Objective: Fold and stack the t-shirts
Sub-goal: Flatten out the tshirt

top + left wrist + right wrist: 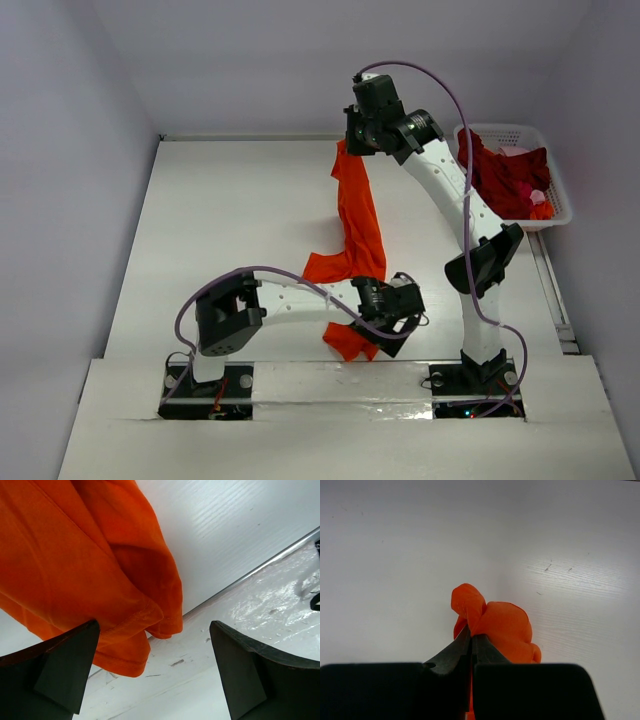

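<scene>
A bright orange t-shirt (358, 215) hangs in a long twisted strip from my right gripper (350, 146), raised over the far side of the table. That gripper (471, 636) is shut on a bunched fold of the orange cloth (506, 625). The shirt's lower end lies crumpled on the table near the front edge. My left gripper (374, 330) hovers there, open. In the left wrist view the shirt's hem (125, 645) hangs beside the left finger (65, 672), while the right finger (250, 675) stands apart over bare table. Dark red t-shirts (503, 175) fill the basket.
The white lattice basket (560, 195) stands at the back right, beside the right arm's elbow. A metal strip (260, 567) marks the table's near edge, right at the shirt's lower end. White walls close the table at left and back.
</scene>
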`<state>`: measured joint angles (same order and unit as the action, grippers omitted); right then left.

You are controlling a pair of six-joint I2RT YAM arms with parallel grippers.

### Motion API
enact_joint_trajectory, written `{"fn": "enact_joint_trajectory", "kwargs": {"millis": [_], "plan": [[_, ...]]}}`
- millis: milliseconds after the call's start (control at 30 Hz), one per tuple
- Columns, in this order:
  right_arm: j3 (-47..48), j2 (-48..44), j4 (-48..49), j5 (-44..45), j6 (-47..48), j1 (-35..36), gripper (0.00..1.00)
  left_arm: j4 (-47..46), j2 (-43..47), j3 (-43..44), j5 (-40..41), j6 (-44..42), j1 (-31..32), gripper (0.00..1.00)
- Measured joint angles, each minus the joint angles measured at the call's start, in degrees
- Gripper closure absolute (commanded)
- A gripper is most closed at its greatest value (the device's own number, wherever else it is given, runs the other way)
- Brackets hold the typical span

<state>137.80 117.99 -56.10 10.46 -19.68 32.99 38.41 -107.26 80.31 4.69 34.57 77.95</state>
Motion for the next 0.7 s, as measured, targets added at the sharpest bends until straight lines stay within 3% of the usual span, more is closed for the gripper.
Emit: {"fn": "enact_joint_trajectory", "kwargs": {"millis": [700], "plan": [[0.0, -0.6, 0.0, -0.4, 0.0, -0.4, 1.00, 5.6, -3.8, 1.5, 3.7, 0.9, 0.0, 0.14]]}}
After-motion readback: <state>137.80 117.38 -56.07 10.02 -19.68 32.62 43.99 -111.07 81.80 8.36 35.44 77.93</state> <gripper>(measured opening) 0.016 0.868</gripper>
